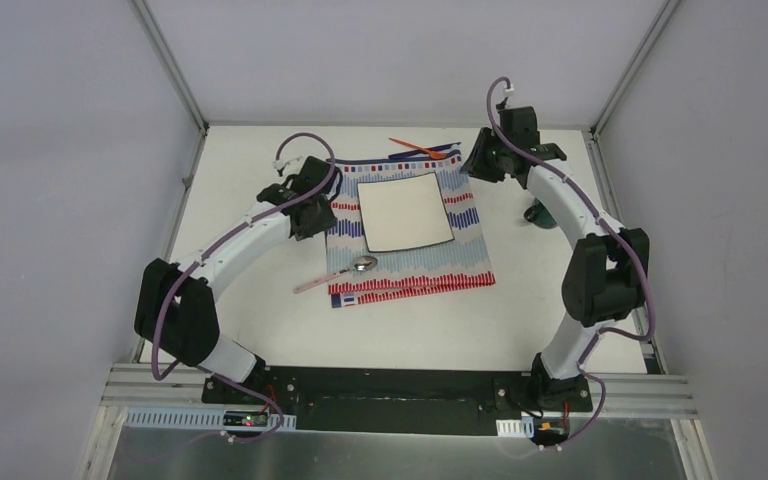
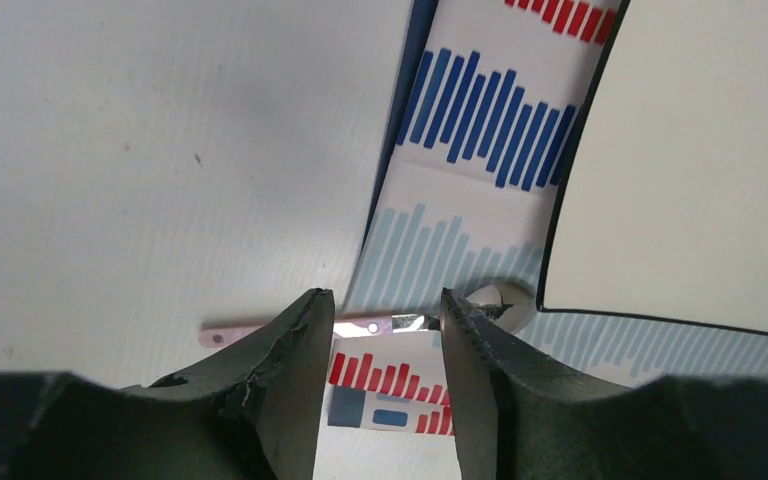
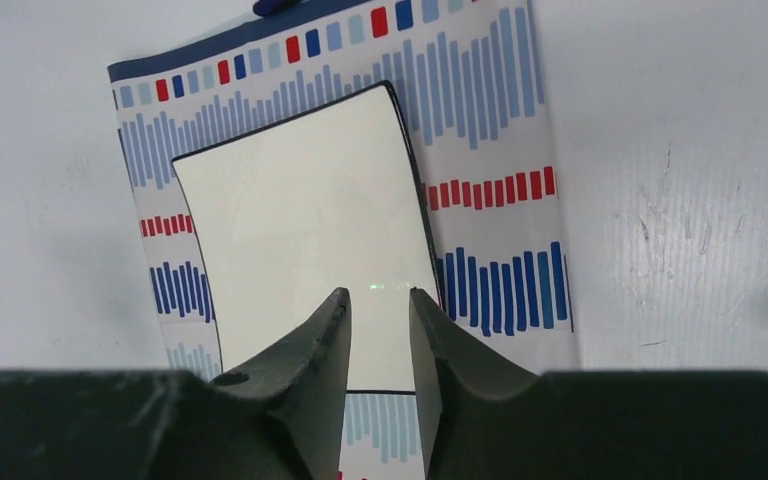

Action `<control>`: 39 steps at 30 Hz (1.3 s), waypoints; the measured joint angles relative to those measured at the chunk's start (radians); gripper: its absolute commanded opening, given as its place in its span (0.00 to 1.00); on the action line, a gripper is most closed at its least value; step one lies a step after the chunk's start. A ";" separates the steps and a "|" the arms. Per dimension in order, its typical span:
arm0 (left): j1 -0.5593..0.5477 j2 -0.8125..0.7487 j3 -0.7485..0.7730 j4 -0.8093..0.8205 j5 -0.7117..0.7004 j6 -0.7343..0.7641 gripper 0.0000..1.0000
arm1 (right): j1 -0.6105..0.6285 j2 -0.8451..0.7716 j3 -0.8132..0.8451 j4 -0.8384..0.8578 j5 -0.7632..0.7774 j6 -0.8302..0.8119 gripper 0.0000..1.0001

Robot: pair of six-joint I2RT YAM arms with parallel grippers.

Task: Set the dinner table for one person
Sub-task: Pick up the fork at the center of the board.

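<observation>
Two arms are out over the dinner table (image 1: 260, 330). From the top camera its white top fills only the middle of the frame, with the place setting near the middle: a striped cloth (image 1: 465, 255), a white square plate (image 1: 405, 210) on it, and a spoon (image 1: 352, 270) lying askew across the cloth's near left corner. My left gripper (image 1: 315, 222) hangs at the cloth's left edge, my right gripper (image 1: 478, 162) at its far right corner. An orange-red stick (image 1: 415, 148) lies at the cloth's far edge, and a dark green object (image 1: 538, 213), maybe a cup, sits on bare table right of the cloth. Over to the left wrist: jaws parted with nothing between them, the spoon handle crossing below from table onto cloth, its bowl just beside the plate's corner. Right wrist now: jaws parted too, empty, looking down on the plate. I judge we're between placements, with plate and spoon down and the green object and stick not yet set. Next, I'd say, the right arm must move in to the orange-red stick, straddle it with open jaws and close squarely.
</observation>
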 measured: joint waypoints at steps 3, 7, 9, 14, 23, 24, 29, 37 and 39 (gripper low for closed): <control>-0.032 0.037 0.014 -0.052 0.000 -0.008 0.45 | 0.004 0.024 0.092 -0.055 -0.001 -0.021 0.31; -0.045 0.085 0.044 -0.087 -0.002 -0.018 0.47 | 0.009 0.153 0.307 -0.133 -0.008 -0.051 0.31; -0.044 0.092 0.073 -0.105 -0.008 -0.018 0.47 | 0.011 0.247 0.429 -0.170 -0.011 -0.068 0.31; -0.044 0.105 0.190 -0.112 -0.034 -0.009 0.47 | 0.018 0.544 0.786 -0.319 -0.019 -0.103 0.35; -0.044 0.135 0.214 -0.100 -0.059 0.016 0.48 | 0.024 0.773 0.934 -0.419 -0.023 -0.155 0.43; -0.044 0.135 0.208 -0.100 -0.064 0.020 0.48 | 0.024 0.774 0.925 -0.414 -0.023 -0.159 0.43; -0.044 0.135 0.190 -0.093 -0.082 0.032 0.48 | 0.024 0.772 0.889 -0.367 -0.015 -0.162 0.50; -0.044 0.135 0.187 -0.063 -0.098 0.077 0.49 | 0.011 0.755 0.771 -0.182 -0.093 -0.086 0.51; -0.044 0.135 0.200 -0.060 -0.099 0.090 0.49 | -0.006 0.750 0.719 -0.096 -0.124 -0.038 0.51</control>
